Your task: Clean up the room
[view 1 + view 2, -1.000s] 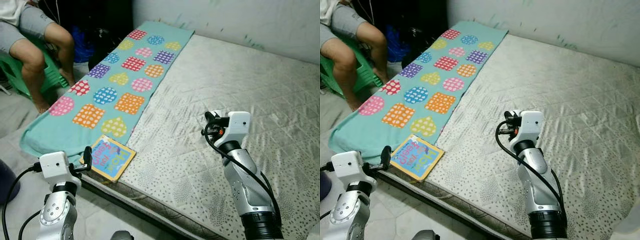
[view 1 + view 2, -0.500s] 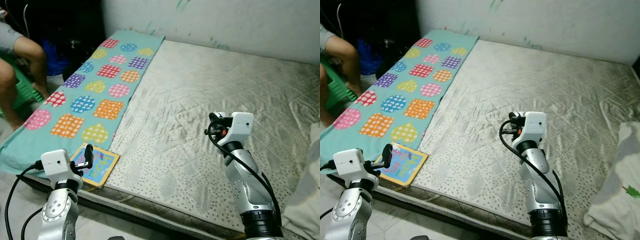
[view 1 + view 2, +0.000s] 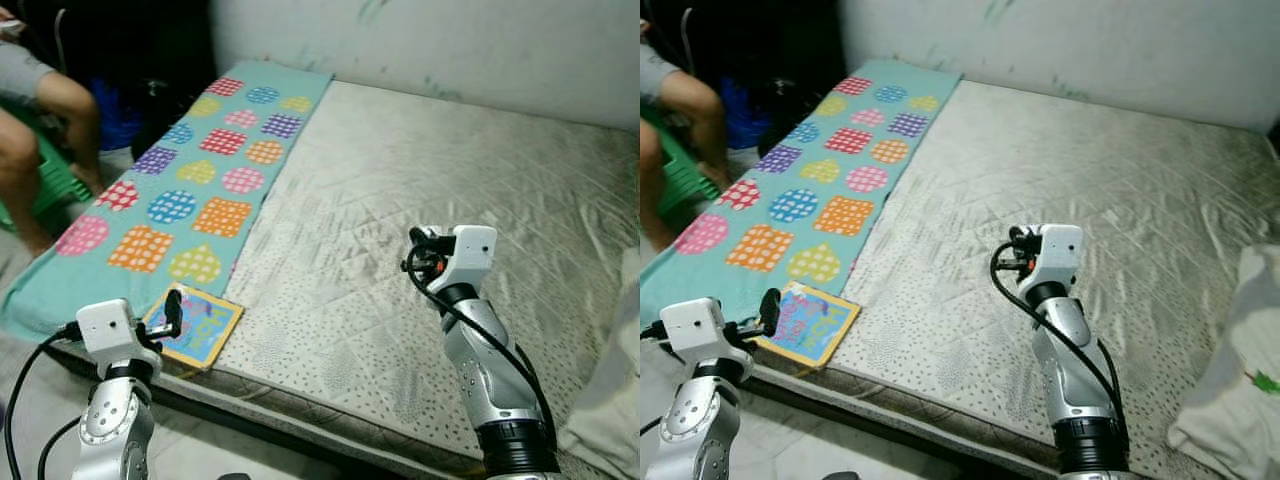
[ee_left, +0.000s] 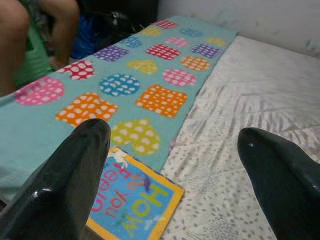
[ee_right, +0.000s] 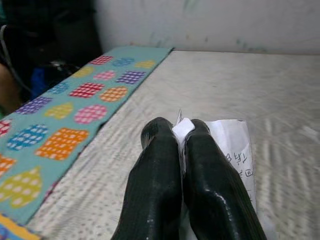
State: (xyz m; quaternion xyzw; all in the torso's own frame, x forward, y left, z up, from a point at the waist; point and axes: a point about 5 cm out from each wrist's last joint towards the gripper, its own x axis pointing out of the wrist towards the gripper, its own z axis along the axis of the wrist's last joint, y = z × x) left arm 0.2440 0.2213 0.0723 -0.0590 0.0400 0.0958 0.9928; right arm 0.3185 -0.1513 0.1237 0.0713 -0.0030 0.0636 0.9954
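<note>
A colourful children's book (image 3: 195,325) lies flat at the mattress's near left corner, beside a turquoise blanket (image 3: 180,190) printed with dotted shapes. My left gripper (image 3: 172,312) hovers just in front of the book, open, with its fingers (image 4: 82,150) wide apart and nothing between them. Over the middle of the mattress, my right gripper (image 3: 418,250) is shut on a white slip of paper (image 5: 227,145) with printed text.
The grey quilted mattress (image 3: 400,190) fills the middle, with a pale wall behind it. A white pillow or cloth (image 3: 1240,360) lies at its right edge. At the far left a person's legs (image 3: 40,120) rest by a green chair, next to dark bags.
The camera has swung to the right, bringing the white pillow into view and pushing the person towards the left edge. Both arms have shifted a little.
</note>
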